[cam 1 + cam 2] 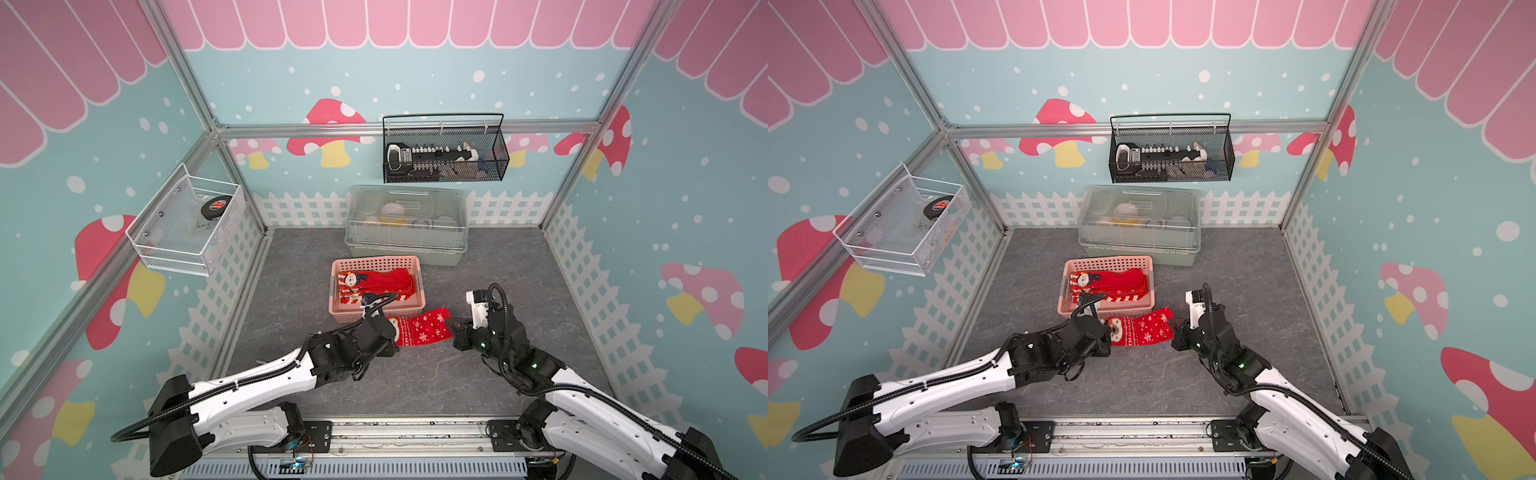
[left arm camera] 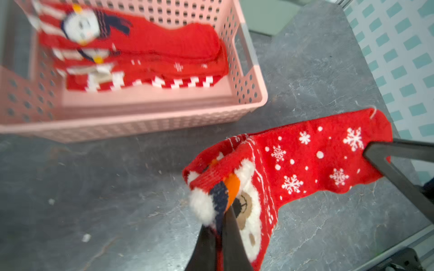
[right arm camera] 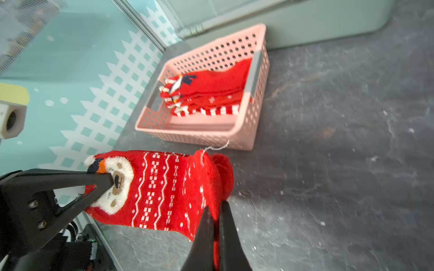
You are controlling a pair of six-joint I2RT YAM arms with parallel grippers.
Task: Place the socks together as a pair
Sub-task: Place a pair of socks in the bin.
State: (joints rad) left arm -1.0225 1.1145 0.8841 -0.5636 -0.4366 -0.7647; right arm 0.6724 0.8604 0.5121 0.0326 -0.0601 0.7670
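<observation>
A red snowflake sock [image 1: 424, 330] [image 1: 1144, 330] with a bear face at its cuff hangs stretched just above the grey floor, in front of the pink basket [image 1: 376, 262] [image 1: 1108, 262]. My left gripper [image 2: 225, 211] [image 1: 392, 336] is shut on the cuff by the bear face. My right gripper [image 3: 217, 205] [image 1: 449, 323] is shut on the toe end. Whether the held sock [image 2: 312, 159] [image 3: 164, 187] is one layer or two, I cannot tell. Several more red socks [image 1: 382, 280] [image 2: 152, 47] [image 3: 211, 93] lie stacked inside the basket, a snowman face uppermost.
A pale green box with a clear lid [image 1: 405, 224] stands behind the basket against the back wall. A black wire basket [image 1: 444, 151] hangs on the back wall, and a white mesh basket [image 1: 187, 224] on the left wall.
</observation>
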